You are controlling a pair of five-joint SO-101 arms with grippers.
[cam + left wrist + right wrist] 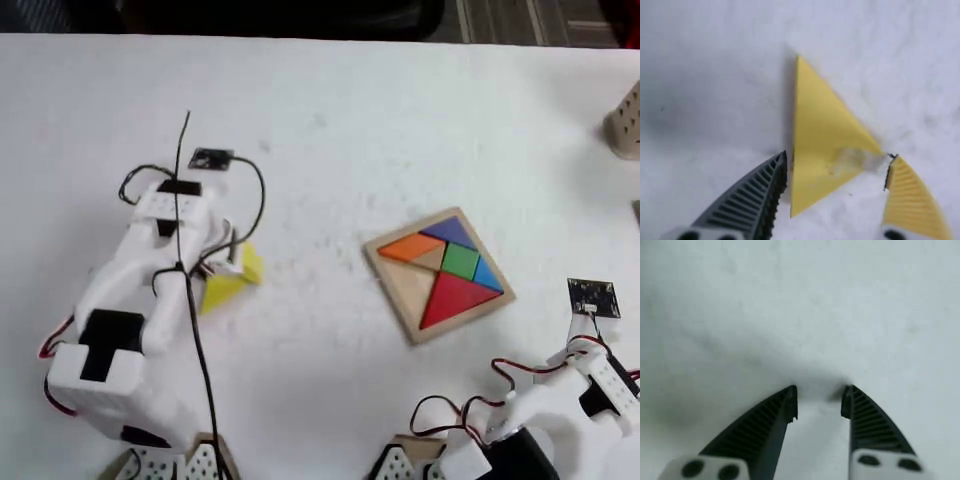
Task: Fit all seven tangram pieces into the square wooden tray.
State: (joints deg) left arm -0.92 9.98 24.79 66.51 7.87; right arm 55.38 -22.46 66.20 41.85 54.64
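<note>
text: none legible | labels: none | numbers: none | signs: none

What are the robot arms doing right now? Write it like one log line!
left gripper: open, straddling yellow triangle on table | right gripper: open above table | wooden tray: partly filled, gap showing

Yellow triangle (825, 150), white table (330, 120).

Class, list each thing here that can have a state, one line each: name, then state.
wooden tray: partly filled, one triangular space bare
yellow triangle: lying flat, outside the wooden tray
left gripper: open, straddling the yellow triangle
right gripper: open, empty
</note>
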